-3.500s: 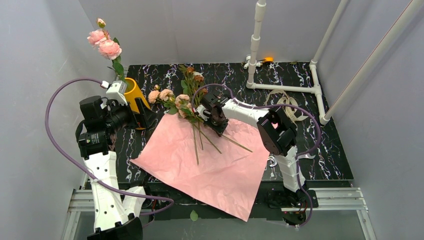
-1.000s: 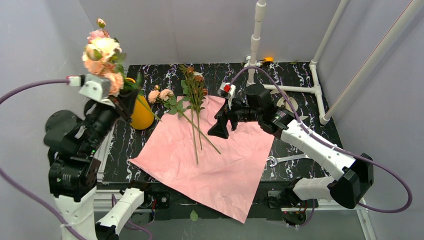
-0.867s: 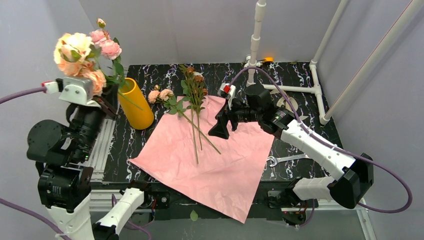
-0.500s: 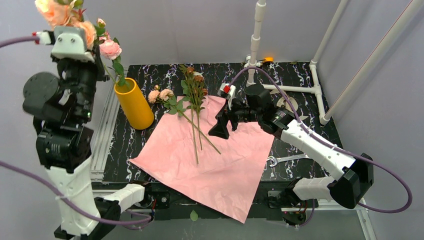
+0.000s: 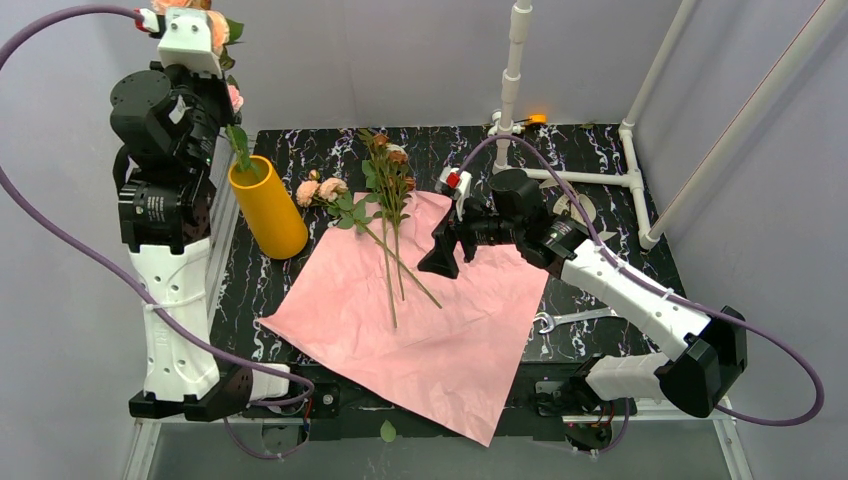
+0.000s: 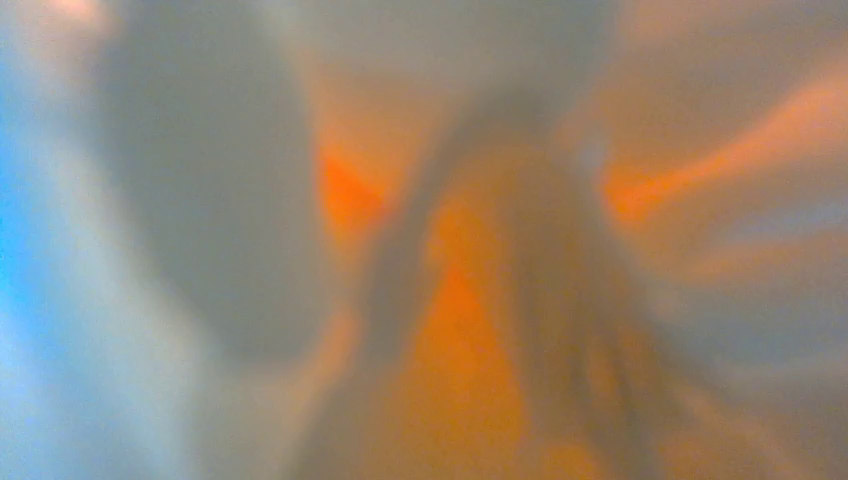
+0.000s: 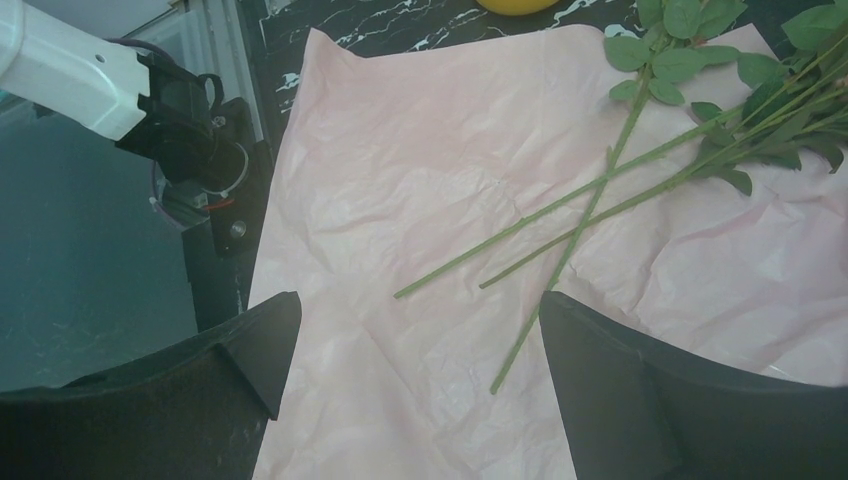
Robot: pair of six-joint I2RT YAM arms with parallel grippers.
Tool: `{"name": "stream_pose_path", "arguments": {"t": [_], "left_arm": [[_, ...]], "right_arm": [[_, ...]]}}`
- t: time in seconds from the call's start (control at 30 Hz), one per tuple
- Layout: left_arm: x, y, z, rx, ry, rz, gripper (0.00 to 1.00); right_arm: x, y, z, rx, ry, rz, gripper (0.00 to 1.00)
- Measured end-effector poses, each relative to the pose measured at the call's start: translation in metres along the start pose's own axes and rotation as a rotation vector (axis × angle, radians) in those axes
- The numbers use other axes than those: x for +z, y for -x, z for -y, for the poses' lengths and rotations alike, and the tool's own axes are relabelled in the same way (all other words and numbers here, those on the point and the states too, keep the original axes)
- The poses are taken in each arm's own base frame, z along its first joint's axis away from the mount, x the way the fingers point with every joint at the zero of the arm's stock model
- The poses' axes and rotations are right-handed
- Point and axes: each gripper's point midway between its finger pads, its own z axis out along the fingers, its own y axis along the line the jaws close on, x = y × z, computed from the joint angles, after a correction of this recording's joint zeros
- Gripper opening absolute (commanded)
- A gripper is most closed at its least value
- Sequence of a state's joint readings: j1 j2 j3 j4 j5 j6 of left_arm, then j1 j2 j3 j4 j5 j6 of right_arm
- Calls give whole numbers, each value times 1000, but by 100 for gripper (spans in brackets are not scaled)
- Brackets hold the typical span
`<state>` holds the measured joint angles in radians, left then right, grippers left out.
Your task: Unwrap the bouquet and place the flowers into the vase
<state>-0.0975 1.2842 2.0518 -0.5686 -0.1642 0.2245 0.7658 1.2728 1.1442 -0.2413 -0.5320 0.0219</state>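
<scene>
While my left gripper [image 5: 195, 22] clamps flowers [image 5: 218, 30] high near the ten-o'clock vase [image 5: 268, 208], I must lower them in, right gripper [image 7: 415, 315] wide.

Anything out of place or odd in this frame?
A loose green leaf lies below the table's near edge, under the pink paper, whose corner overhangs that edge. The left wrist view is only an orange blur.
</scene>
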Motion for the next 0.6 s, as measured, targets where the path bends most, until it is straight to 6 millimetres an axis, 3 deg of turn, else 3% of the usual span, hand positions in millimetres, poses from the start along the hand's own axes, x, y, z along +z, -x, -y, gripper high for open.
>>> {"name": "stream_pose_path", "arguments": {"t": [0.17,0.27,0.3,0.6], "left_arm": [[16,-18,-28,-70,60,-34,0],[24,-35,-33,-104,62,-70,0],[37,-59,-29,-144,36,-122,0],[54,-162,-17,-271,-7,-333,0]], "right_arm": [[1,-8,2,11,-4,-18,98],[2,-10,3,15,-7,-27,98],[4,-13,4,22,-7,-38,98],[12,-27,11,53,-11,-83,98]]}}
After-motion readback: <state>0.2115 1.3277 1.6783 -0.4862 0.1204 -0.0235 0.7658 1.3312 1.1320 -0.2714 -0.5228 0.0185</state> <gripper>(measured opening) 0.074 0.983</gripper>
